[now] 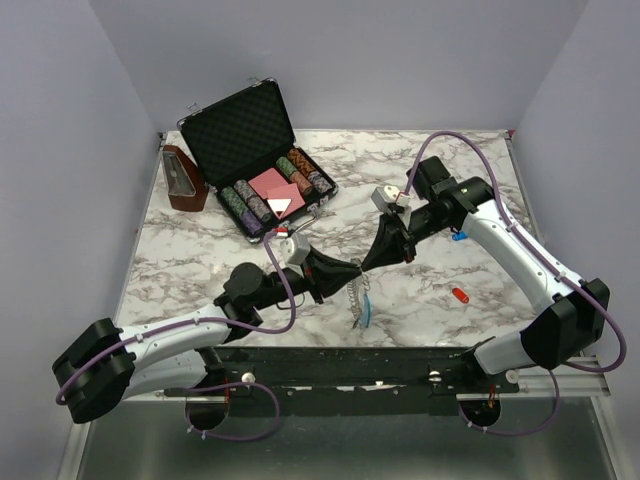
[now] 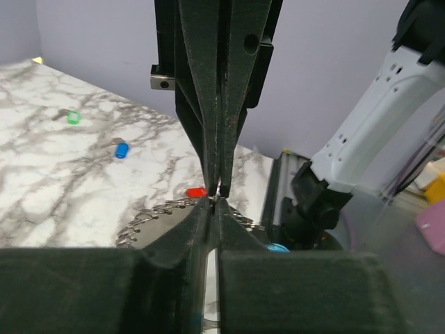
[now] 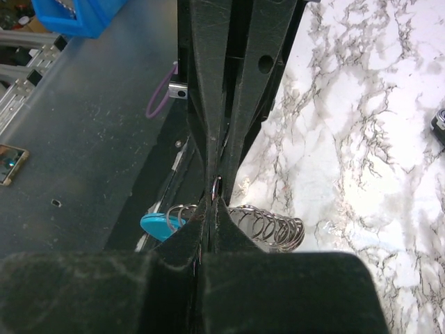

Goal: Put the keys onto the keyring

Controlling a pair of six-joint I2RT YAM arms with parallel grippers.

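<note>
Keyring [image 1: 360, 298], a silver-grey coiled spring cord with a bright blue curved piece, hangs from the place where the two grippers meet tip to tip above the white marble table [image 1: 200, 265]. The left gripper [image 2: 214, 203] is pressed together and so is the right gripper [image 3: 211, 205]. Both seem to pinch the thin metal loop at the top end of the cord, though I cannot tell which one carries the weight. The small red-headed key [image 1: 460, 295] lies on the marble to the right, well apart, and the small blue-headed key [image 1: 457, 236] lies beside the right forearm; neither is on the cord. I think the danger is this: if one gripper lets go to fetch a key while the other has only a weak hold, the coil drops, and it hangs near the black rail [image 1: 350, 358] at the near edge. Open marble surrounds the red key; the black poker chip case [image 1: 255, 150] stands far at the back left.
</note>
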